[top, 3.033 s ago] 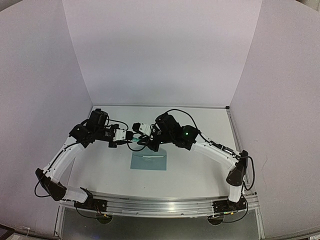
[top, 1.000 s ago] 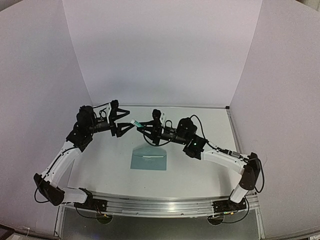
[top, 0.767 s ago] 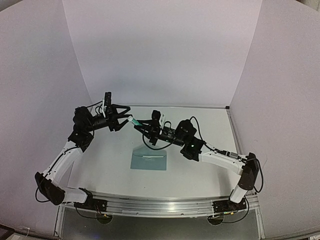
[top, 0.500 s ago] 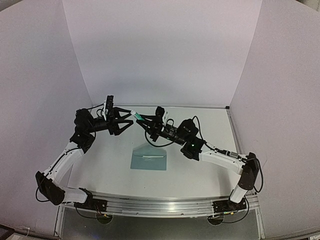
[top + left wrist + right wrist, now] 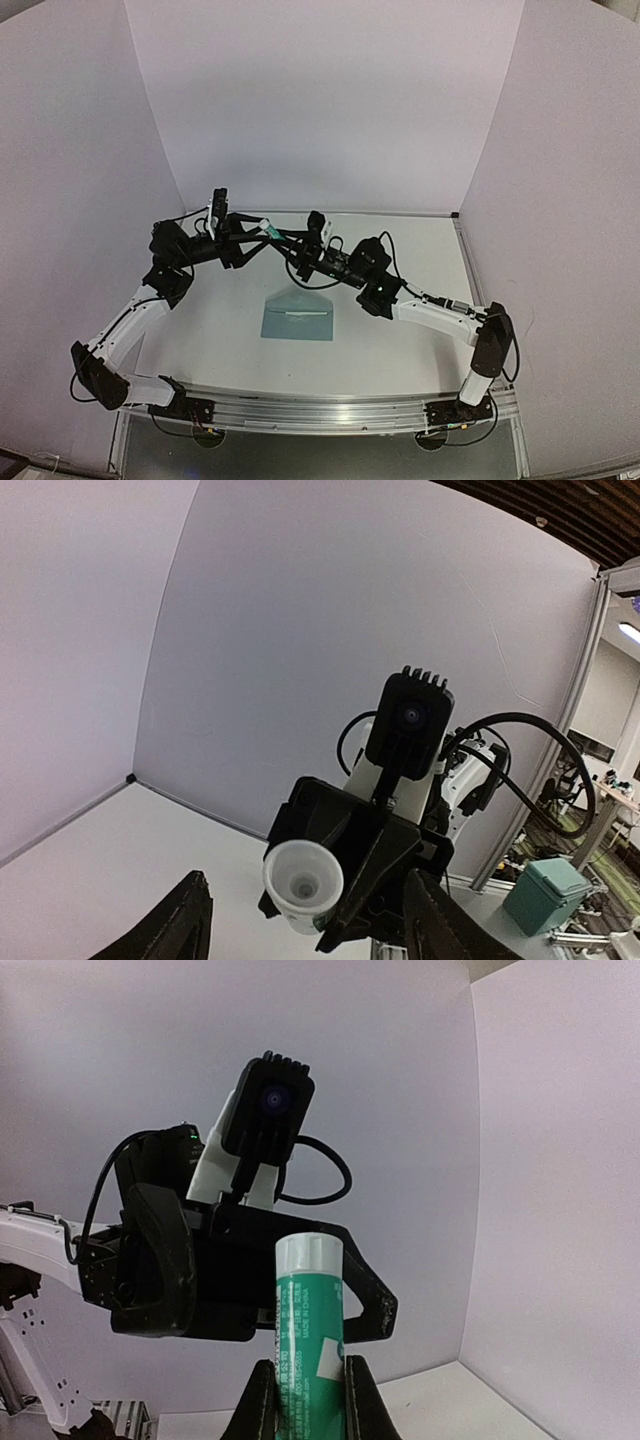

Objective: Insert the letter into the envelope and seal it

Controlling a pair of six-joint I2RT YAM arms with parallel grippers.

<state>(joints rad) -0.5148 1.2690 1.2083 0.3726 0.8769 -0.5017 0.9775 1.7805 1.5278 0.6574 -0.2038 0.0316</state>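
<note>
Slippage was my main worry. My right end effector [image 5: 308, 1378] was clamped on the green glue stick [image 5: 309, 1320], raised in the air. My left end effector [image 5: 308, 885] stood apart around its white cap [image 5: 302, 878], not yet touching. If the left closed off-centre, I judged, the cap could skid or the stick could twist out of the right's grip. The envelope [image 5: 297, 318] lay on the desk [image 5: 400, 340] below both. I saw no letter. Fine print on the stick was too small to read.

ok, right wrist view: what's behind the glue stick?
The left gripper, jaws open either side of the glue stick, its wrist camera above. The stick hides the gripper's middle.
</note>
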